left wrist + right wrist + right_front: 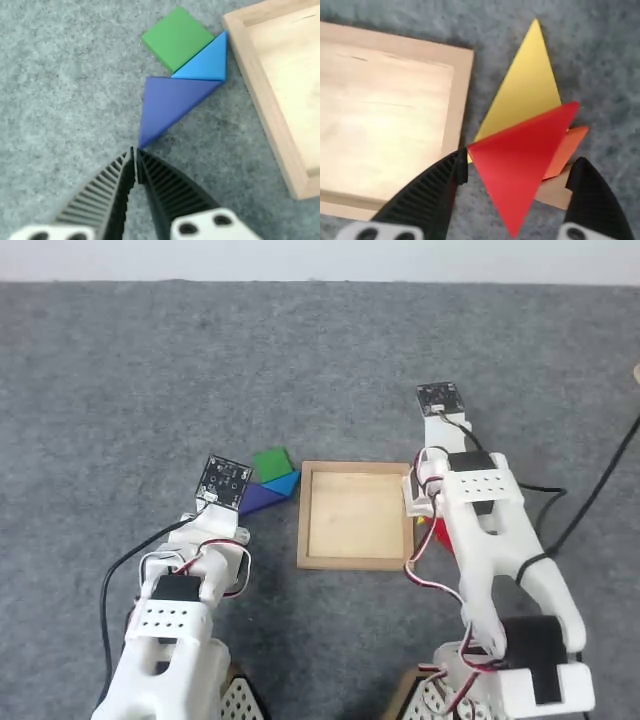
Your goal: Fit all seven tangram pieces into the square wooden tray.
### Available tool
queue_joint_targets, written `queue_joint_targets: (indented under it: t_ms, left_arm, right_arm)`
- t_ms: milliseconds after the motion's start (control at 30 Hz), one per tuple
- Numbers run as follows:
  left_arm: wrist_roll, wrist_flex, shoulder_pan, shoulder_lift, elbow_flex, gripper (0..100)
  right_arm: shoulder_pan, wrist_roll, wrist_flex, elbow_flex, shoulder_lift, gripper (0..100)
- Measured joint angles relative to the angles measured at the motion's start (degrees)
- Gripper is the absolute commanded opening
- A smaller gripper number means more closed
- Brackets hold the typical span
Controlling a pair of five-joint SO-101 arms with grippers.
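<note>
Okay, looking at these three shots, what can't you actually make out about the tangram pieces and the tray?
High view: the right arm hides nearly everything to the right of the tray.
Right wrist view: the red triangle covers most of the orange piece and a tan piece, so their shapes are unclear.
Left wrist view: the picture's edge cuts off most of the tray.

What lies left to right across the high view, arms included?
In order: left arm → dark blue triangle → light blue triangle → wooden tray → right arm. The green square overlaps both blue triangles, so it is left out.
</note>
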Motion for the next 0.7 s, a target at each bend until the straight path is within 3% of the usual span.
queue_joint_targets:
  t_ms: [700]
  left_arm:
    - [0.0, 0.0, 0.0, 0.0, 0.0, 1]
  right_arm:
    - [-0.9, 0.0, -0.5, -2.4, 11.0, 32.2]
